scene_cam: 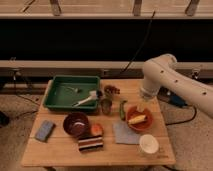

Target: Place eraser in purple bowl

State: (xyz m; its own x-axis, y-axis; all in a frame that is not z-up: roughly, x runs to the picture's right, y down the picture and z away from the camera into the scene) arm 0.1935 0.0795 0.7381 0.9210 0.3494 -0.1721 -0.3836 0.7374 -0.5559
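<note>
The eraser (90, 143), a small block with dark, white and reddish-brown stripes, lies on the wooden table (55, 150) near the front edge. The purple bowl (76, 124) stands just behind it to the left and looks empty. The white arm comes in from the right and bends down. My gripper (141, 106) hangs over the back rim of the orange bowl (140, 122), well to the right of the eraser and the purple bowl.
A green tray (55, 95) with utensils sits at the back left. A blue-grey sponge (44, 130) lies at the left. An orange lump (96, 130), a can (106, 105), a green item (122, 110), a grey cloth (124, 133) and a white cup (148, 145) crowd the middle and right.
</note>
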